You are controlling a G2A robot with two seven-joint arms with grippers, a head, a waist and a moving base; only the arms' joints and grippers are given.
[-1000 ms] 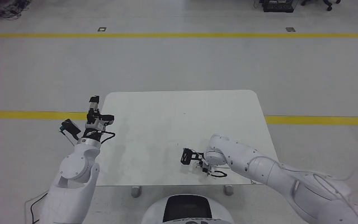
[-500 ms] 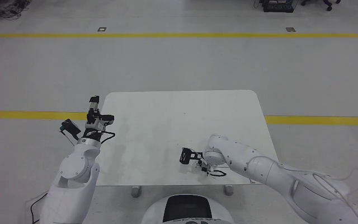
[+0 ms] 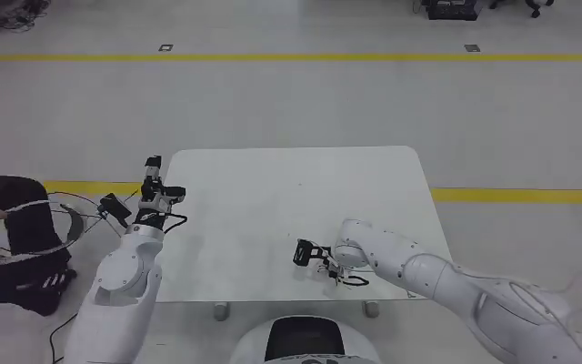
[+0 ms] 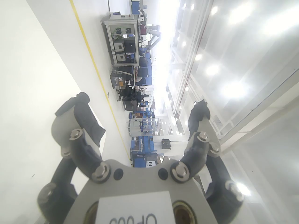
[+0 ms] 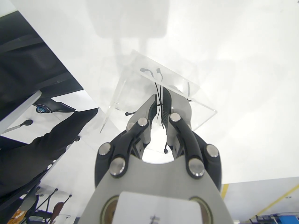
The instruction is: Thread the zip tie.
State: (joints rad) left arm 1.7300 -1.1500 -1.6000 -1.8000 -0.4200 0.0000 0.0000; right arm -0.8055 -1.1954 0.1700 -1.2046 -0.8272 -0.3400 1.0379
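**Right arm.** The right gripper (image 5: 160,97) sits low over the near part of the white table (image 3: 273,182), towards the robot's right side. Its tips are against a clear acrylic stand (image 5: 172,78). The two fingers (image 5: 166,108) are drawn in to a narrow gap and clench the black zip tie (image 5: 161,117).

**Zip tie.** The thin strap runs lengthwise between the ribbed pads. One part goes forward past the fingertips to the stand's slotted top plate. The other part trails back towards the palm and ends in a small head that hangs free below the pads. A short second strand crosses between the fingers about halfway along them. Whether the strap passes through a slot cannot be told.

**Left arm.** The left gripper (image 4: 140,101) is held up at the table's left edge (image 3: 153,169), well apart from the stand and pointing out into the hall. Its fingers (image 4: 80,108) are spread wide and released, with nothing between them.

**Markings.** A white printed label is fixed to each gripper base, and both are cut off at the frame edge. The zip tie and the stand carry no legible writing.
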